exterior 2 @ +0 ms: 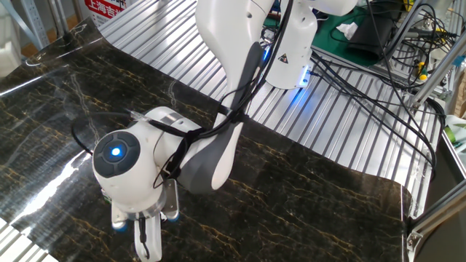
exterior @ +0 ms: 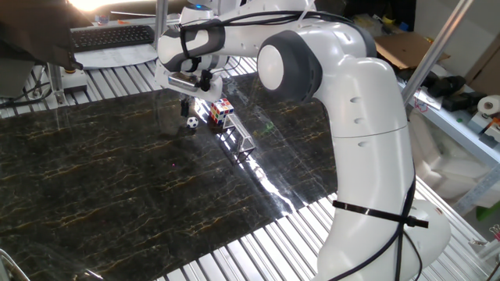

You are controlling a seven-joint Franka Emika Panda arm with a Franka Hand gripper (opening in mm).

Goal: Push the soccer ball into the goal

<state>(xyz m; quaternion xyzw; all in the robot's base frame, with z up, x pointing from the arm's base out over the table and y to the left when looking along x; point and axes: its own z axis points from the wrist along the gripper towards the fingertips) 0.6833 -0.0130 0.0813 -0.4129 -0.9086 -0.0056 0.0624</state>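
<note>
The soccer ball (exterior: 191, 122) is a tiny white ball with black patches on the dark marble mat. My gripper (exterior: 187, 104) hangs just above and behind it, fingers pointing down and close together, holding nothing. The goal (exterior: 243, 141) is a small silvery frame to the right of the ball. A multicoloured puzzle cube (exterior: 221, 112) stands between them. In the other fixed view my wrist fills the foreground and only the gripper (exterior 2: 145, 241) shows at the bottom edge. The ball and goal are hidden there.
The dark marble mat (exterior: 117, 187) lies on a ribbed metal table (exterior: 258, 250). A keyboard (exterior: 113, 35) lies beyond the mat's far edge. Cables (exterior 2: 364, 102) and the arm's base (exterior 2: 291, 51) are at the back in the other fixed view.
</note>
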